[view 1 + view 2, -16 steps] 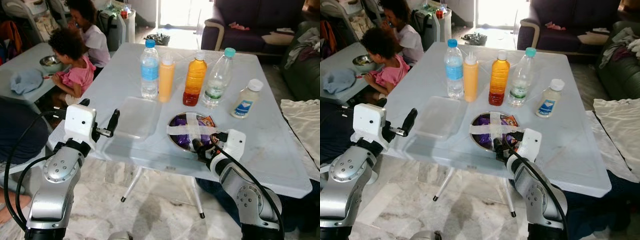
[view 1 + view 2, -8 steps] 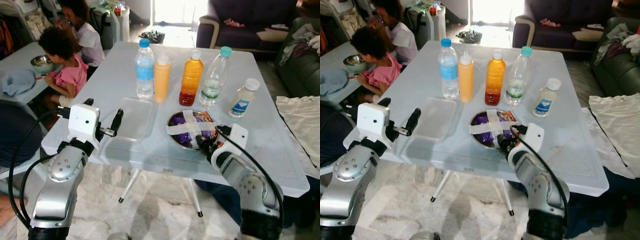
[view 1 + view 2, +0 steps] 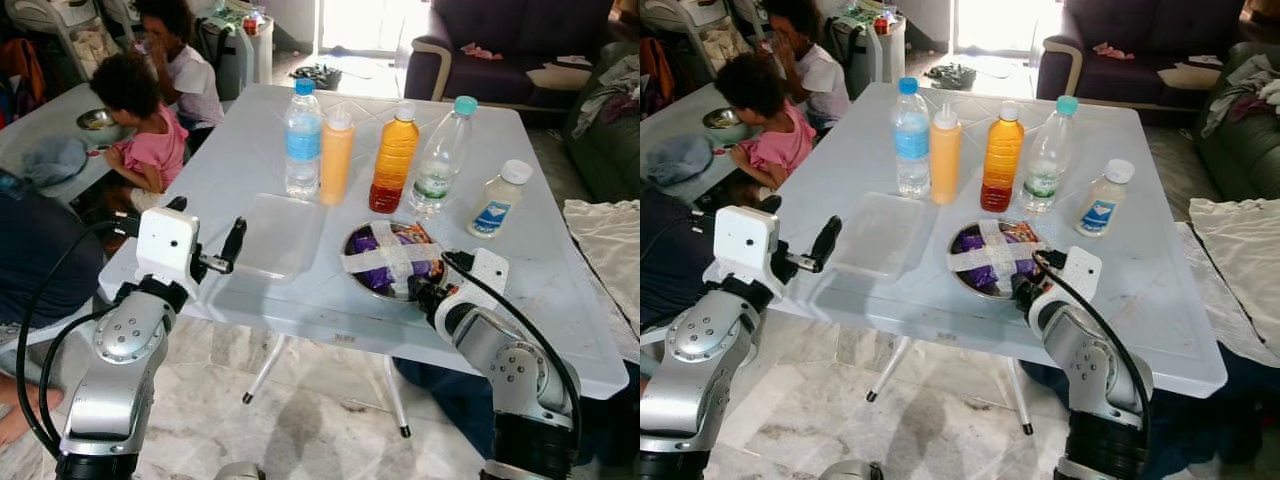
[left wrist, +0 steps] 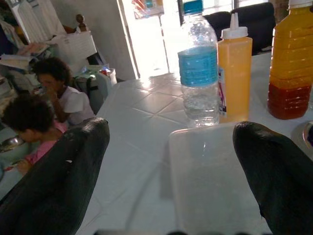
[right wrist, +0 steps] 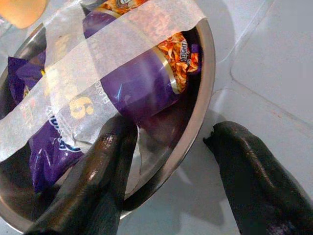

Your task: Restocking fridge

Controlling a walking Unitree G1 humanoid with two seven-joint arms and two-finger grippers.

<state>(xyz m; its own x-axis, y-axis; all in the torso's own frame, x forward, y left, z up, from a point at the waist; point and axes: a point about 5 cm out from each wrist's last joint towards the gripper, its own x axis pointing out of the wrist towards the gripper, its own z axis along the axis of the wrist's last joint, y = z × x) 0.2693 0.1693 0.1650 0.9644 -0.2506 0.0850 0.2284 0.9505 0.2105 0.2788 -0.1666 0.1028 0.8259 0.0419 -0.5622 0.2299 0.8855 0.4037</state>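
Observation:
A metal bowl holds purple snack packets under crossed strips of white tape. It sits near the table's front edge. My right gripper is open at the bowl's near right rim, one finger inside against a packet and the other outside on the table. My left gripper is open at the table's front left edge, pointing at a shallow clear plastic container. Behind stand a water bottle, an orange squeeze bottle, a juice bottle, a teal-capped bottle and a small white bottle.
Two children sit at a low table to the left, and a dark-clothed person is close by my left arm. A dark sofa stands behind the white table. A white cloth lies to the right.
The camera has swayed. My right gripper has slid a little rightward along the bowl's near rim, and the tape cross looks slightly turned. The left arm holds its place.

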